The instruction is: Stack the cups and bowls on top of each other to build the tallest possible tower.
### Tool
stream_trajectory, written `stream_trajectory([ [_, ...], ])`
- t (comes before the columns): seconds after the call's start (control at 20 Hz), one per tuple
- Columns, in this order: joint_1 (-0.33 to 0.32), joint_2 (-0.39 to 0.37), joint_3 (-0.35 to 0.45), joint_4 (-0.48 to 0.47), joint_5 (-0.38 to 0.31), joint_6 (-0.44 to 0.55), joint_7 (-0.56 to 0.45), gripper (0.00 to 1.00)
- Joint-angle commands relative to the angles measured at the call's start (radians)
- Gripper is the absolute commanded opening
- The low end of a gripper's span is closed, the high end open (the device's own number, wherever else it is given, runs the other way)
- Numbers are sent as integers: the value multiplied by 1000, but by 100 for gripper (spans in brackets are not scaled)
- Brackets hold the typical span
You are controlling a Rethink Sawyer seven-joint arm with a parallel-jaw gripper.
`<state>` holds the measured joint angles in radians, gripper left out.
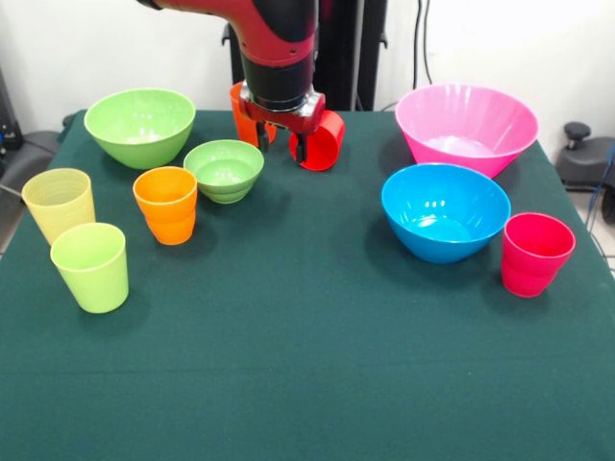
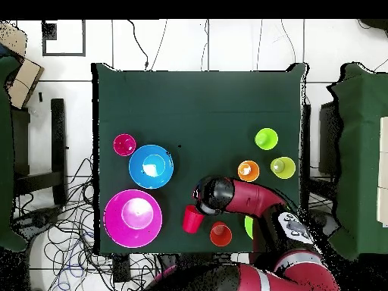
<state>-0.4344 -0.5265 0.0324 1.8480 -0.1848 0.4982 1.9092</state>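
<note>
The jaws (image 1: 281,142) are open at the rim of a red cup (image 1: 322,141), tipped on its side at the far end of the worktop (image 1: 307,365), apparently to be picked up for stacking. No tower exists yet; the other cups and bowls stand apart.

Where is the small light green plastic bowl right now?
In the front view, the small light green plastic bowl sits left of centre toward the table's far side, right beside the upright orange plastic cup, with the large light green bowl behind and left.
</note>
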Motion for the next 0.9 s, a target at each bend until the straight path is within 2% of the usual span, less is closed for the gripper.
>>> stream_trajectory([
  [0.05, 7, 17, 106, -87, 47, 102, 40, 100],
  [0.9, 12, 1, 111, -101, 80, 160, 45, 100],
])
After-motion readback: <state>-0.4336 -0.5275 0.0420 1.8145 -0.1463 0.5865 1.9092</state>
